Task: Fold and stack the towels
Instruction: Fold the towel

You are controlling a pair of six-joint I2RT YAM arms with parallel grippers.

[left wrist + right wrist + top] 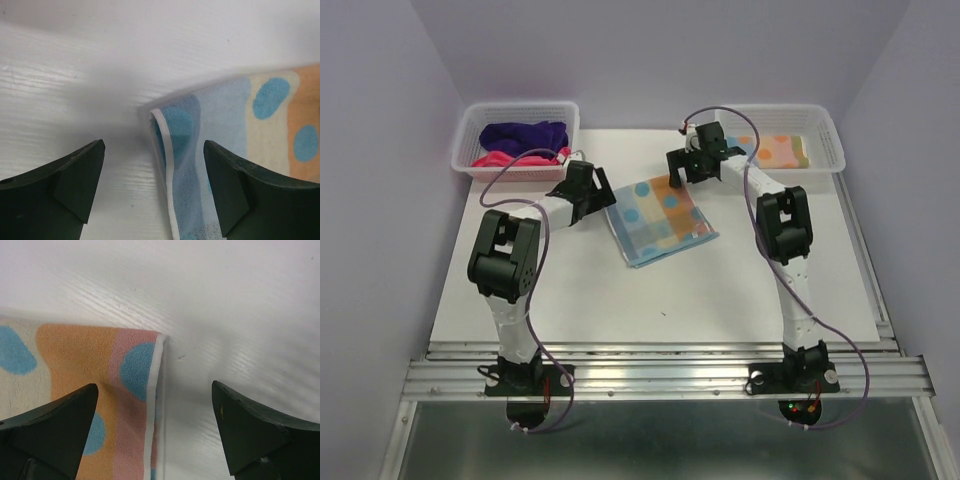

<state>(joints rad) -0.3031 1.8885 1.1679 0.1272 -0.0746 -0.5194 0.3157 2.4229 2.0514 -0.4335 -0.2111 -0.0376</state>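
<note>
Folded flat on table (pixel 570 300): spotted towel (pixel 660 222). Spread wide and empty, one at each of two neighbouring corners: left gripper (pixel 154 145), right gripper (pixel 155 385). Heaped in left basket (pixel 520 105): purple towel (pixel 525 132), pink towel (pixel 495 158).

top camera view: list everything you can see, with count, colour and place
table: 1, white
left basket: 1, white mesh, far left
right basket: 1, white mesh, far right
spotted towel: 1, light blue, orange, cream, folded, table centre
second spotted towel: 1, similar pattern, right basket
purple towel: 1, left basket
pink-red towel: 1, left basket
left gripper: open, towel's left corner
right gripper: open, towel's far corner
</note>
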